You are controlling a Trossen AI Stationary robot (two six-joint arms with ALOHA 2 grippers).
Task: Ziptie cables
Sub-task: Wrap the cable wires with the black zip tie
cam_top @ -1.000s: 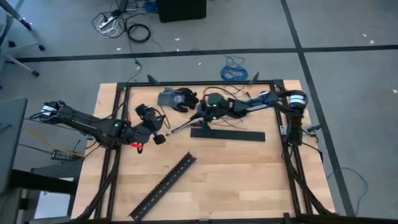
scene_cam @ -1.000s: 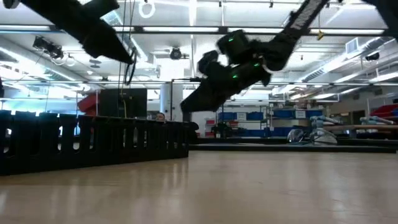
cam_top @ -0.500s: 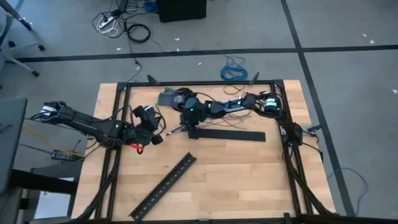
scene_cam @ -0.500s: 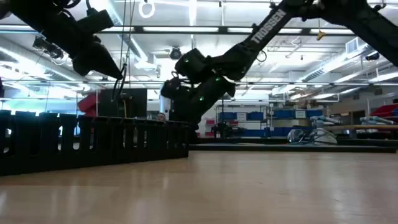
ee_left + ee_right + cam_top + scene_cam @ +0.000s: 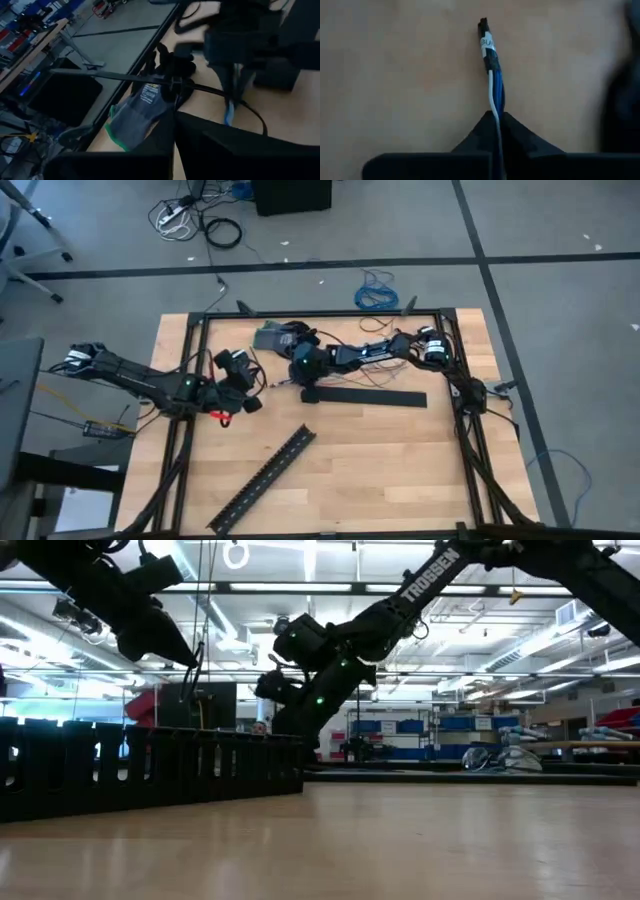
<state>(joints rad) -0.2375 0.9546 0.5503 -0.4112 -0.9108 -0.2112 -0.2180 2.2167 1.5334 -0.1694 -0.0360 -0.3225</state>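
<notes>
Overhead, the wooden table (image 5: 400, 460) carries two black strips, a slotted one (image 5: 262, 478) lying diagonally near the front and a flat one (image 5: 366, 396) just beside my right gripper (image 5: 306, 383), whose arm shows the word TROSSEN in the low view. My right fingers are pinched together on the cables (image 5: 493, 85), a thin blue-and-white bundle with a small white tag I cannot read, held just above the wood. My left gripper (image 5: 252, 402), clamped on a black zip tie (image 5: 125, 77), hangs near a grey glove (image 5: 142, 106) with a label too small to read.
</notes>
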